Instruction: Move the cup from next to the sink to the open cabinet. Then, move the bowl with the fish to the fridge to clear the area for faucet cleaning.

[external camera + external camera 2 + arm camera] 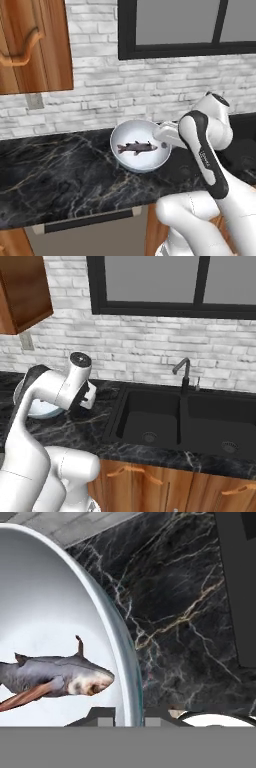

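The bowl point(141, 145), white inside with a pale blue outside, is held above the black marble counter point(55, 170) with the dark fish point(136, 147) lying in it. My gripper point(163, 144) reaches in from the right at the bowl's right rim. In the hand view the rim point(125, 662) runs down between the two fingertips of the gripper point(130, 718), which close tightly on it, and the fish point(55, 679) lies just left. The bowl point(37, 406) is partly hidden behind my arm. The green cup and the fridge are out of view.
The wall cabinet door point(30, 45) with its curved handle hangs at upper left. The black double sink point(180, 421) and the gooseneck faucet point(184, 373) are to the right of the bowl. A dark-framed window point(185, 25) sits above a white brick wall.
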You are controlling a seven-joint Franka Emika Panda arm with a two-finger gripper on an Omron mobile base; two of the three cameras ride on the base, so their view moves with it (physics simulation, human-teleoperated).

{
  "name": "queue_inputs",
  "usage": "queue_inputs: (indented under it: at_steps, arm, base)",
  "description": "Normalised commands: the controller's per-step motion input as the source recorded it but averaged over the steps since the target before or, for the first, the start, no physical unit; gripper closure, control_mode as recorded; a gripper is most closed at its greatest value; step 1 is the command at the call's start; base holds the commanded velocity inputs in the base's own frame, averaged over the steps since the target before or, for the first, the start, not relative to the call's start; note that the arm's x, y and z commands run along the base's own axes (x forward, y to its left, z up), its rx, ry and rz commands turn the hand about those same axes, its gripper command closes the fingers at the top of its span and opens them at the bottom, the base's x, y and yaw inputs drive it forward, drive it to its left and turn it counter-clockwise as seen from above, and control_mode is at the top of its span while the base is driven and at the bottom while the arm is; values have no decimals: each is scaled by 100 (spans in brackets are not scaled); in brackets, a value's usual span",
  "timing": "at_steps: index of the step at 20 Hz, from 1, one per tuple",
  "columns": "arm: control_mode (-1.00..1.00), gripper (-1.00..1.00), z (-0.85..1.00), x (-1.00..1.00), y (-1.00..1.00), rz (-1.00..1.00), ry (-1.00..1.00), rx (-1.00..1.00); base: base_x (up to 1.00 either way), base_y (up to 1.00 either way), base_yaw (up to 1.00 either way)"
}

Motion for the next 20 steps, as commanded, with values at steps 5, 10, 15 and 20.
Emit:
queue_inputs:
  at_steps: [5, 10, 15, 20]
  arm:
    - [100, 100, 0, 0, 0, 0, 0, 0]
    - [100, 100, 0, 0, 0, 0, 0, 0]
    - [100, 100, 0, 0, 0, 0, 0, 0]
    - [100, 100, 0, 0, 0, 0, 0, 0]
  base:
    - [-21, 16, 84]
    - [0, 6, 99]
    - [0, 16, 99]
    - [0, 53, 85]
